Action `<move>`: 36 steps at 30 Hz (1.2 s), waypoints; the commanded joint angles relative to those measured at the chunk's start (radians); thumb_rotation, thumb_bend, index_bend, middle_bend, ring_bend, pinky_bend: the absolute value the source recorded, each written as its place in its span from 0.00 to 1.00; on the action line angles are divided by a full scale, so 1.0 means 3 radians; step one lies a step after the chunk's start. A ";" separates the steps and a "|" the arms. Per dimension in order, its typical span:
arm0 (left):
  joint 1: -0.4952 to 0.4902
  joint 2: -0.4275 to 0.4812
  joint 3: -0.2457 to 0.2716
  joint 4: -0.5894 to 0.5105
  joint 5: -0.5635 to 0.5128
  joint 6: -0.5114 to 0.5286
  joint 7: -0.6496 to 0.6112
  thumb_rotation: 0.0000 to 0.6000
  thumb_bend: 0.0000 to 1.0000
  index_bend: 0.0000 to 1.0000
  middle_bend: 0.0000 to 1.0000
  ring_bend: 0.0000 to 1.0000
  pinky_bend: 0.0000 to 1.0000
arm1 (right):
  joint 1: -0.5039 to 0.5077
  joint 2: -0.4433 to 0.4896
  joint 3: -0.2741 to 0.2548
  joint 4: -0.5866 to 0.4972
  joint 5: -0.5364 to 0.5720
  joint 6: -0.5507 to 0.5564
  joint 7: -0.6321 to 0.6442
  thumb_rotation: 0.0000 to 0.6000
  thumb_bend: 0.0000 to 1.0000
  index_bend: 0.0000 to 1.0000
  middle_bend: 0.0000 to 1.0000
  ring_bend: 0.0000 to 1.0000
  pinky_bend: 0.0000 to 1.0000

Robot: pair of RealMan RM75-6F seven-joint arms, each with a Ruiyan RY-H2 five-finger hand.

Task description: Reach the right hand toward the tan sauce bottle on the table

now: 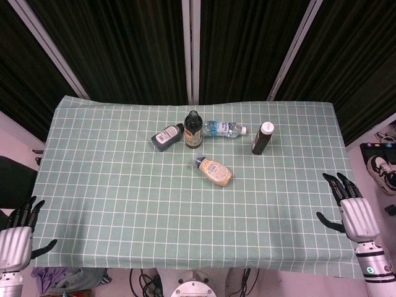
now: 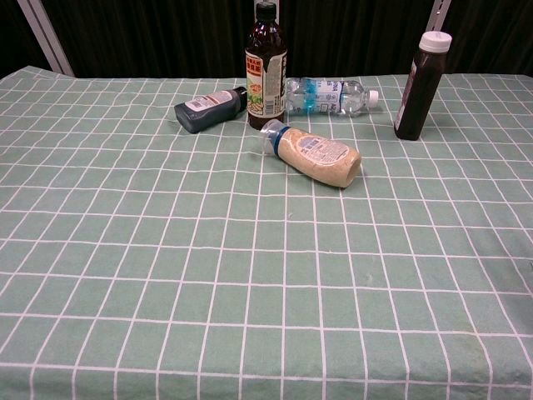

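Even bright overhead light, soft short shadows, dark backdrop, sharp focus

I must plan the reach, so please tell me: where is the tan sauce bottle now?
The tan sauce bottle lies on its side near the table's middle in both views, just in front of the upright dark bottle and the clear water bottle.

Both arms run off the head view's bottom edge below the left hand [image 1: 15,238] and right hand [image 1: 354,213], and bottle labels are too small to read.
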State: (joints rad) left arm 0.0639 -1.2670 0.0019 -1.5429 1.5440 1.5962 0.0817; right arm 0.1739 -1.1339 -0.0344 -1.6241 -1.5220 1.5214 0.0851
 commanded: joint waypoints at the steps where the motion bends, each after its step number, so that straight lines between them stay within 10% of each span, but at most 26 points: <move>1: -0.0020 -0.0007 -0.0019 0.0009 -0.0015 -0.0020 -0.0014 1.00 0.00 0.11 0.03 0.04 0.13 | -0.0015 -0.0029 0.0032 -0.0011 0.0016 -0.0010 -0.0035 1.00 0.13 0.00 0.10 0.00 0.13; 9: -0.0022 -0.0016 -0.0002 0.0024 0.0028 0.0008 -0.0030 1.00 0.00 0.11 0.03 0.04 0.13 | 0.0104 -0.0080 0.0171 -0.0235 0.0069 -0.0233 -0.0199 1.00 0.11 0.00 0.10 0.00 0.13; 18: 0.0007 -0.0060 0.0030 0.0087 0.0136 0.0119 -0.0102 1.00 0.00 0.11 0.03 0.04 0.13 | 0.1030 -0.0617 0.0752 -0.0662 0.1069 -0.1508 -0.0885 1.00 0.07 0.00 0.05 0.00 0.13; 27: 0.0102 -0.0094 0.0081 0.0201 0.0114 0.0195 -0.0228 1.00 0.00 0.11 0.03 0.04 0.13 | 0.1900 -0.1849 0.1175 0.0151 0.2209 -0.1753 -0.1729 1.00 0.04 0.00 0.02 0.00 0.11; 36: 0.0176 -0.0130 0.0107 0.0333 0.0045 0.0197 -0.0365 1.00 0.00 0.11 0.03 0.04 0.13 | 0.2275 -0.2456 0.1295 0.0979 0.2631 -0.1857 -0.1871 1.00 0.03 0.00 0.02 0.00 0.11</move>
State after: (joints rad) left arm 0.1144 -1.3041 0.0330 -1.4467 1.5600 1.6567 -0.0243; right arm 0.8236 -1.8282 0.3354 -1.3820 -0.7654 0.9833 -0.4640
